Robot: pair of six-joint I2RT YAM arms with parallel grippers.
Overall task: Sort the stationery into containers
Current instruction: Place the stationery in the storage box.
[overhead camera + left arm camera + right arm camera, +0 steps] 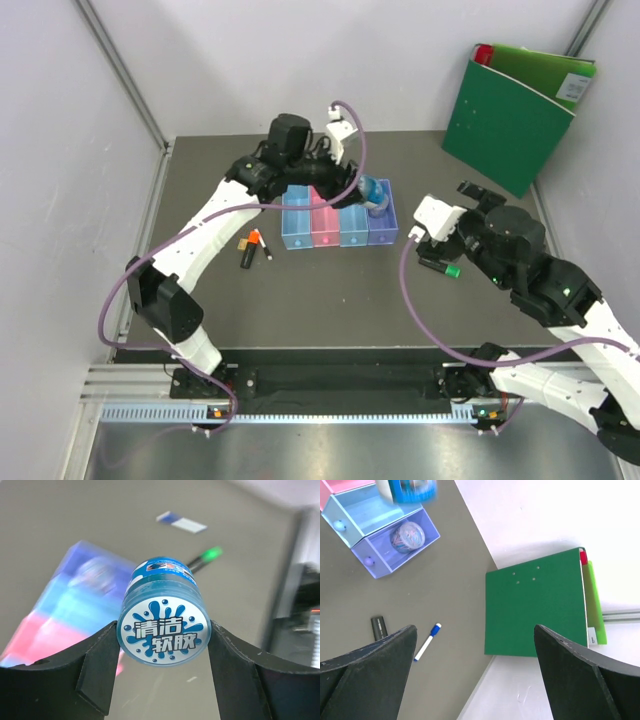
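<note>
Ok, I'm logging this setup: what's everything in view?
Bins: four joined, light blue, pink, light blue, purple, mid-table.
Clear round case: one, multicoloured contents, in purple bin.
Blue tub: one, held above bins.
Orange-capped marker: one, black, left of bins.
Thin white pen: one, beside that marker.
Green-capped marker: one, black, right of bins.
Blue-capped pen: one, white, right of bins.
Binder: one, green, far right corner.
Left pincer: black, shut on tub.
Right pincer: black, open, empty.
</note>
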